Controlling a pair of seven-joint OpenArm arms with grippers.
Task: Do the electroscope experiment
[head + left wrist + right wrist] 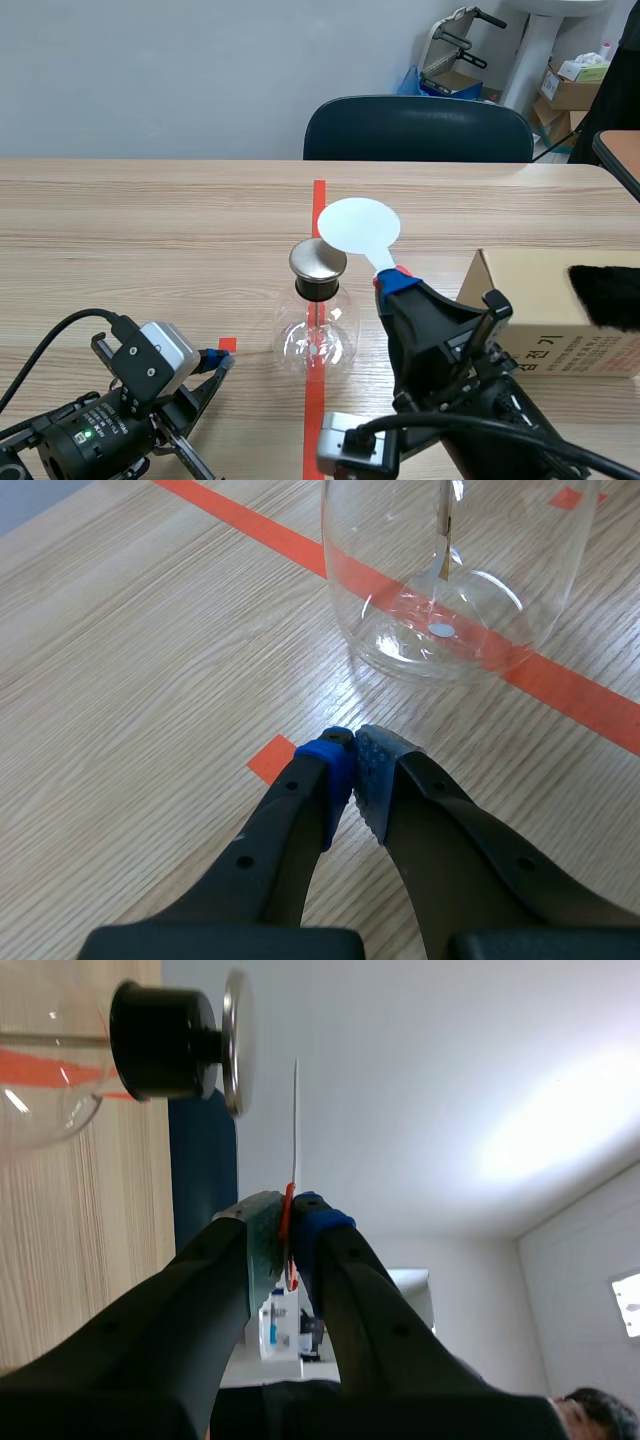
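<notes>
The right jaws are clamping the white paddle (358,225) by its handle, pads pressed tight on either side. They're holding its round face up just beside the metal cap (318,260) of the flask (316,338). From the right wrist the paddle (296,1110) is showing edge-on as a thin line, and a sliver of gap is separating it from the cap (236,1040), so the two aren't touching. The cap is sitting on a black stopper (318,288) in the flask's neck. The flask is standing upright on the counter (150,230), right on the orange tape line (319,198). Over on the other side, the left jaws are lying low over the counter, pads meeting and gripping nothing. They're pointing at the flask (450,600) a little ahead. Inside the glass a thin strip (444,540) is hanging straight down. Off to the right a cardboard box (530,320) is sitting with black fur (606,296) lying on it. A dark chair (418,128) is standing behind the counter.
</notes>
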